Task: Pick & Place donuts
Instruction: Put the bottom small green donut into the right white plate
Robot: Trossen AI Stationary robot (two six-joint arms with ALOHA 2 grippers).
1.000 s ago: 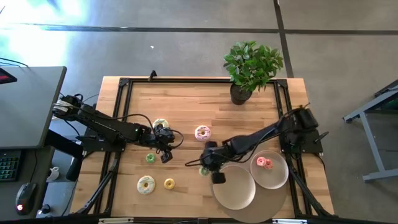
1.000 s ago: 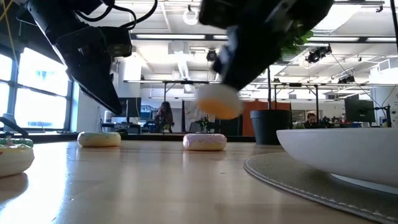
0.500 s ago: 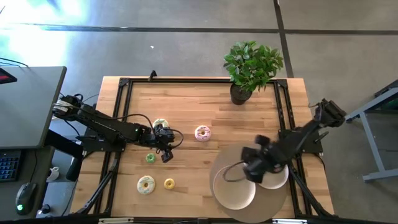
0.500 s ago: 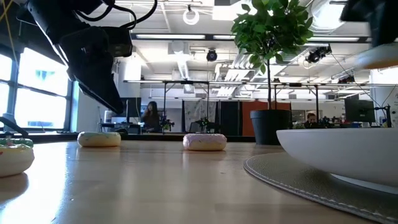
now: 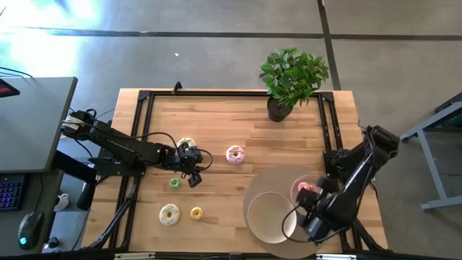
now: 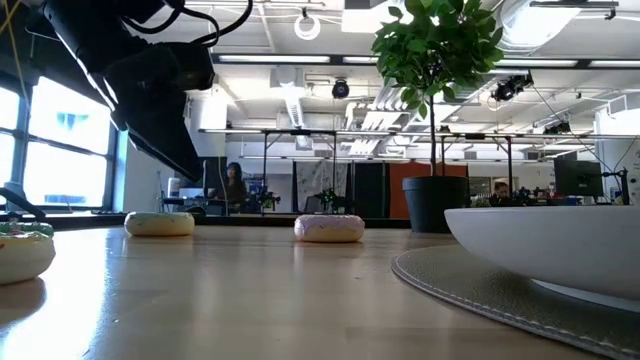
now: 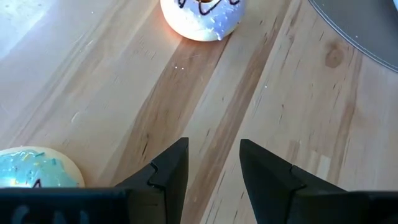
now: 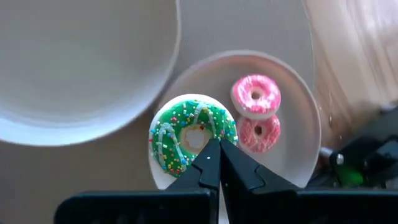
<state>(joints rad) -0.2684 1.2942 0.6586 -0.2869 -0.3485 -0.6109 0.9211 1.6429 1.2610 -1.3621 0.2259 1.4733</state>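
A: What sits on the left side of the table (image 5: pixel 216 115)?

B: The left gripper (image 5: pixel 193 175) hangs low over the wood, its fingers (image 7: pixel 171 171) parted by a narrow gap with nothing between them. Just beside it lies a white-iced donut (image 5: pixel 186 144), and a small green donut (image 5: pixel 174 183) lies on its near side. Closer to the table's front edge are a larger pale donut with light green icing (image 5: pixel 170 213) and a small yellow donut (image 5: pixel 196 213).

A: And toward the middle?

B: A pink-and-white donut (image 5: pixel 234 154) lies alone on the bare wood, well apart from the others. In the low view it sits beyond the rim of the big plate (image 6: pixel 545 245).

A: What about the right side?

B: A potted plant (image 5: pixel 291 78) stands at the far edge. Nearer the front, a large beige plate (image 5: pixel 263 217) rests on a round grey mat (image 5: pixel 271 180), with a smaller plate (image 8: pixel 298 112) just beside it. The right gripper (image 8: pixel 214 163) hovers above that smaller plate, fingers pressed together and holding a green sprinkled donut. On the plate lie two small pink donuts (image 8: pixel 256 96), touching one another.
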